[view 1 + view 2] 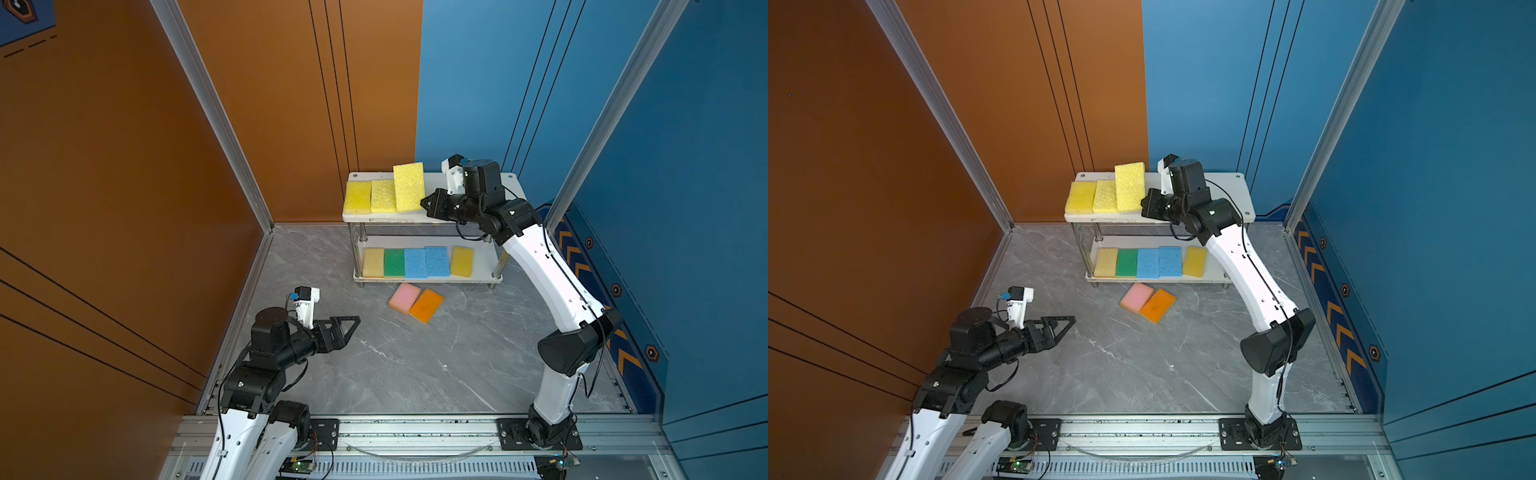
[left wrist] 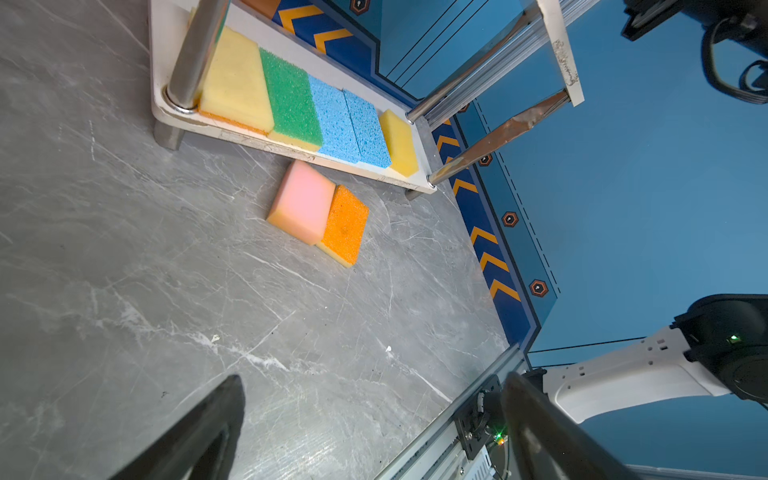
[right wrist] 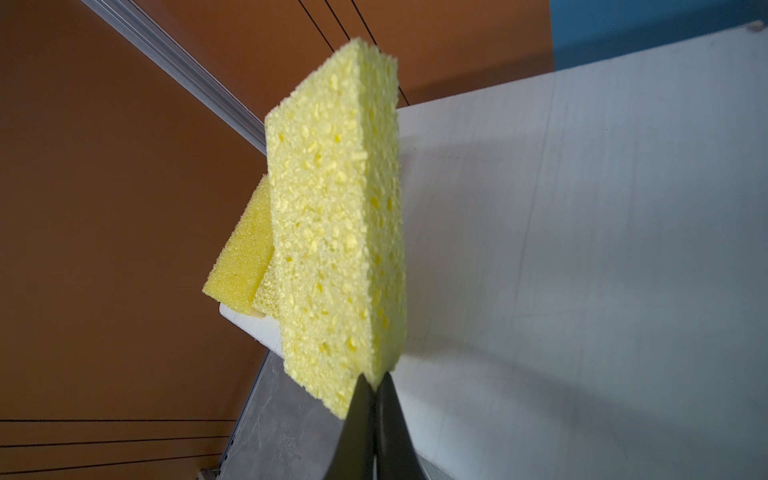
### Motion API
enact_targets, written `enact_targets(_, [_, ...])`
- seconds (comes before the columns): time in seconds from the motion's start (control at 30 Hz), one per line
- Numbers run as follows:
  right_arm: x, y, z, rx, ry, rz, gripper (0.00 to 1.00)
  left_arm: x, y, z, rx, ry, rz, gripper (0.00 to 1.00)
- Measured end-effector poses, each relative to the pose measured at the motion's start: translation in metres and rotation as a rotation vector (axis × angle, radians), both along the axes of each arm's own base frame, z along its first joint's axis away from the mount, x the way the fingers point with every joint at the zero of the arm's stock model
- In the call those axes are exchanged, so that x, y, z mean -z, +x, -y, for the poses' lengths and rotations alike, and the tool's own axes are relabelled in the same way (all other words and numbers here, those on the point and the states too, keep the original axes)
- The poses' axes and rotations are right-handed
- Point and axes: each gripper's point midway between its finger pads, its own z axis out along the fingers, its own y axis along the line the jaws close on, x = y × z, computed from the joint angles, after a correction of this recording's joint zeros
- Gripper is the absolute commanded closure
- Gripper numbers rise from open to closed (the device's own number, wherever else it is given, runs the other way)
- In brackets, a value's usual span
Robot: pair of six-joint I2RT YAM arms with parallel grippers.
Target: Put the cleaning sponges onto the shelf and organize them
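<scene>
The shelf [image 1: 382, 217] holds five sponges [image 1: 414, 263] below and two yellow sponges [image 1: 357, 197] top-left. The right fingers [image 3: 361, 399] pinch a coarse yellow sponge [image 1: 409, 187], tilted over the top board. The pink sponge [image 1: 404, 296] and orange sponge [image 1: 426, 306] lie unplaced on the bench [image 1: 415, 365] near the shelf. The left fingers [image 2: 208, 419] are spread, empty.

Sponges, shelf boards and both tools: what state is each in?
left tool, open, empty.
right tool, shut on coarse sponge.
coarse sponge, tilted over top board.
top board, two yellow sponges flat.
lower board, five sponges flat.
pink sponge, on table.
orange sponge, on table, touching pink.
</scene>
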Motion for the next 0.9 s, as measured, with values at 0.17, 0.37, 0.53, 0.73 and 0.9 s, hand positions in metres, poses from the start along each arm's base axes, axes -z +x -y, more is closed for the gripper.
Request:
enact_targets(0.17, [0.0, 0.002, 0.003, 0.007, 0.001, -0.001, 1.0, 0.008, -0.001, -0.005, -0.005, 0.056, -0.007, 0.01])
enact_targets(0.37, [0.006, 0.0, 0.007, 0.008, 0.005, -0.025, 1.0, 0.014, 0.0, -0.007, -0.011, 0.077, -0.024, 0.02])
enact_targets(0.53, [0.012, 0.002, 0.015, 0.018, 0.01, -0.046, 1.0, 0.014, 0.001, -0.008, -0.016, 0.08, -0.026, 0.02])
enact_targets(0.73, [0.014, 0.006, 0.023, 0.032, 0.017, -0.059, 0.96, 0.015, 0.001, -0.008, -0.015, 0.08, -0.029, 0.02])
enact_targets(0.9, [0.014, 0.005, 0.022, 0.023, 0.029, -0.068, 0.62, 0.015, 0.001, -0.008, -0.015, 0.08, -0.029, 0.02])
